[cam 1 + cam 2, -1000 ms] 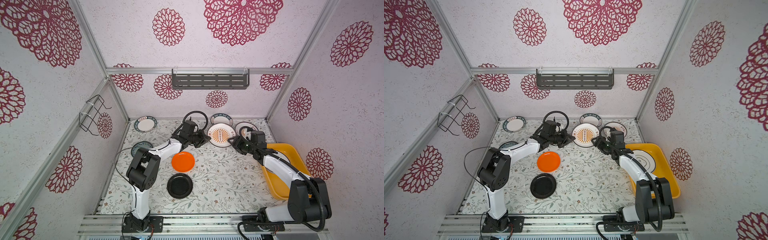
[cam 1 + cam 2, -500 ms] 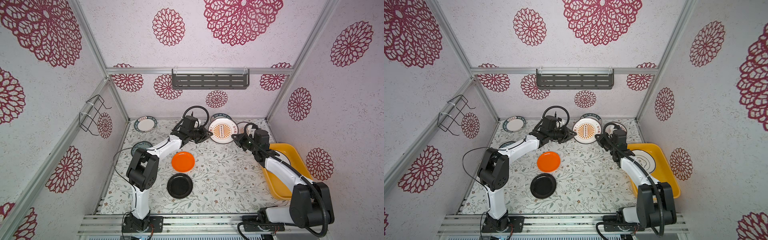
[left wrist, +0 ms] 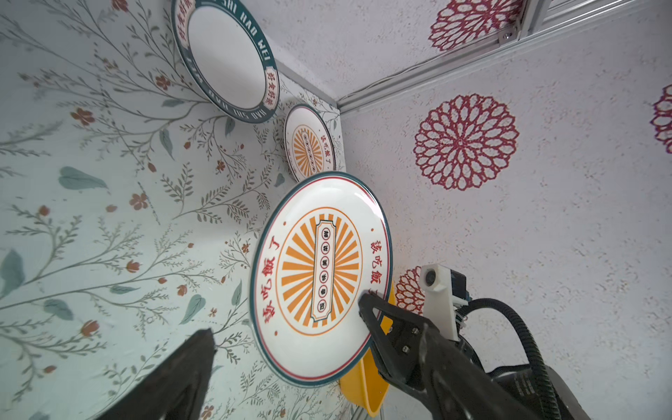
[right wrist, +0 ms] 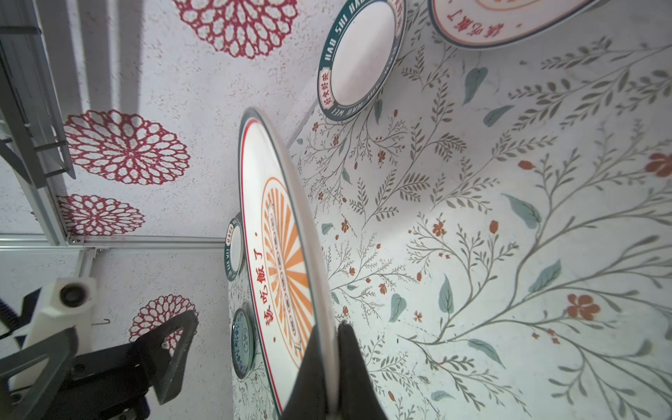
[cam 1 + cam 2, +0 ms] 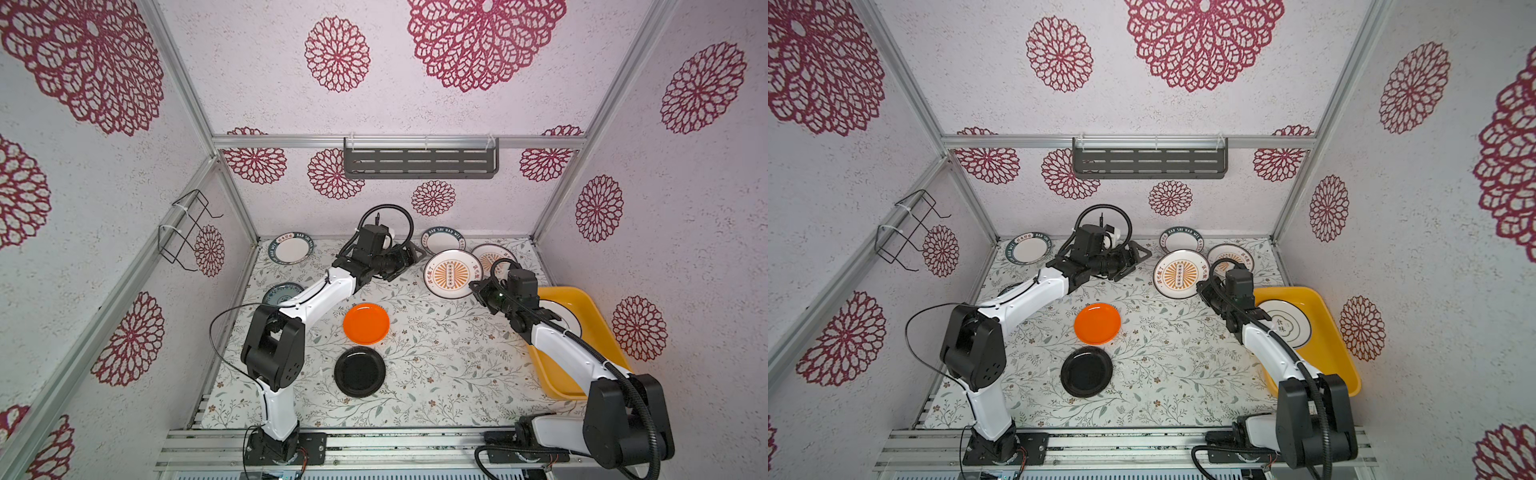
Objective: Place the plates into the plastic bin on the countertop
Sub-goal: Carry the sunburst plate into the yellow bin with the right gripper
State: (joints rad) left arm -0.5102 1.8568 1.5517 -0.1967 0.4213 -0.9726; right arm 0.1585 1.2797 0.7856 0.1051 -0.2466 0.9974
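Note:
A white sunburst plate point(image 5: 451, 273) point(image 3: 320, 276) point(image 4: 280, 254) hangs tilted above the countertop point(image 5: 436, 353) near the back. My right gripper point(image 4: 329, 327) point(image 5: 476, 286) is shut on its near right rim. My left gripper point(image 5: 411, 262) point(image 5: 1136, 261) stands open just left of that plate, apart from it. The yellow plastic bin point(image 5: 590, 307) point(image 5: 1325, 307) sits at the right edge under my right arm, with one white plate point(image 5: 1285, 328) lying in it. An orange plate point(image 5: 365, 323) and a black plate point(image 5: 360, 372) lie mid-counter.
Two teal-rimmed plates point(image 5: 291, 249) point(image 5: 442, 240), a second sunburst plate point(image 5: 492, 259) and a blue-floral plate point(image 5: 282, 293) lie along the back and left. A dark slotted shelf point(image 5: 419, 162) hangs on the back wall and a wire rack point(image 5: 187, 228) on the left wall.
The left gripper has opened and let go of the sunburst plate. The right gripper has shut on its rim and now carries it alone, slightly lower and further right.

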